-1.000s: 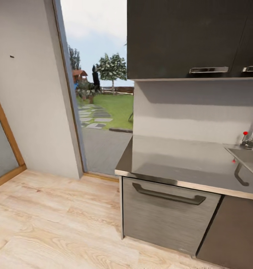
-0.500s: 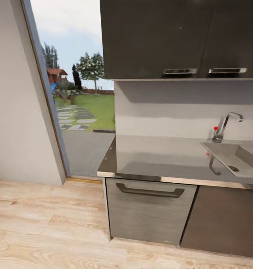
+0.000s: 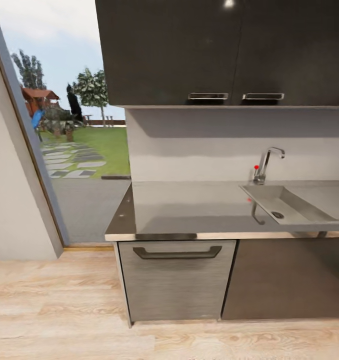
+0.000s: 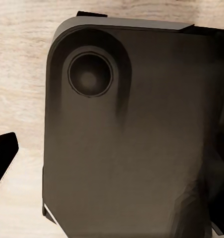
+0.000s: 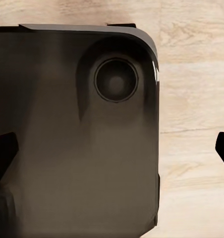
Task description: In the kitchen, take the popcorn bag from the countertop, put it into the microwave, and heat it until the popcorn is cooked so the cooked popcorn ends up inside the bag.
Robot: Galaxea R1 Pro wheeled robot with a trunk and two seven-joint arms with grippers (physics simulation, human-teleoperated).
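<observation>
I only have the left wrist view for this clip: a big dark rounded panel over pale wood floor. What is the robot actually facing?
Observer: The head view looks at a steel countertop above a grey drawer front with a dark handle.
Operator: What is on that counter?
Observer: A sink is set into its right part, with a faucet standing behind it.
Operator: And above or beside it?
Observer: Dark wall cabinets hang above the counter, and past its left end a tall opening looks out on a garden.
</observation>
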